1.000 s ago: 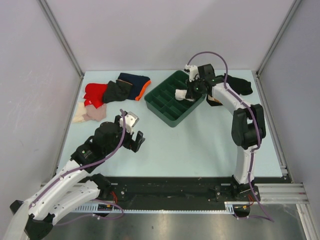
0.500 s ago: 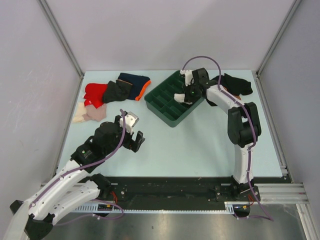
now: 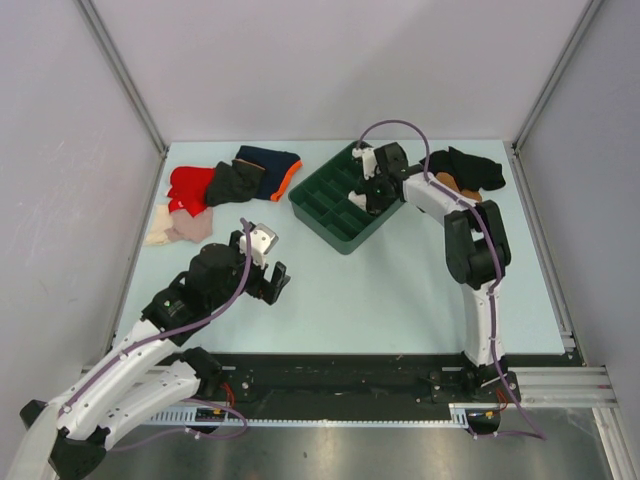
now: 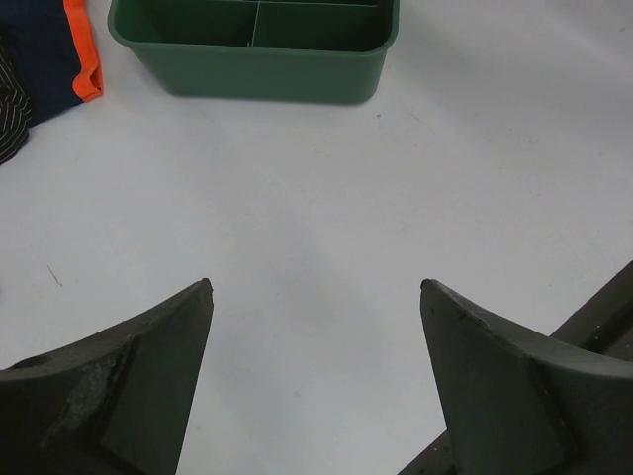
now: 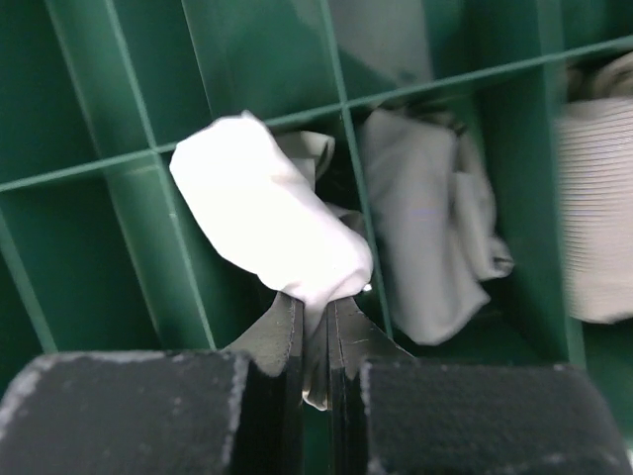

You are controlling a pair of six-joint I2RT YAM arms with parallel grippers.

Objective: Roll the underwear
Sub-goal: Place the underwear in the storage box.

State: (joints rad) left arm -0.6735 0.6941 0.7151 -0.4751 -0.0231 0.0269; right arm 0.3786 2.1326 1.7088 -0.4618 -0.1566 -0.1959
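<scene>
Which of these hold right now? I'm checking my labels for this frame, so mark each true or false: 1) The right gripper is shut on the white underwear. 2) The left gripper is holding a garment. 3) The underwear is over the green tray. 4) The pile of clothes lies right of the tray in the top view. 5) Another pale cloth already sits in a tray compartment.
1) True: the right gripper is shut on the underwear.
2) False: the left gripper is open over bare table, holding nothing.
3) True: it hangs above the green tray dividers.
4) False: the pile of clothes lies left of the tray.
5) True: a pale cloth lies in the next compartment.
</scene>
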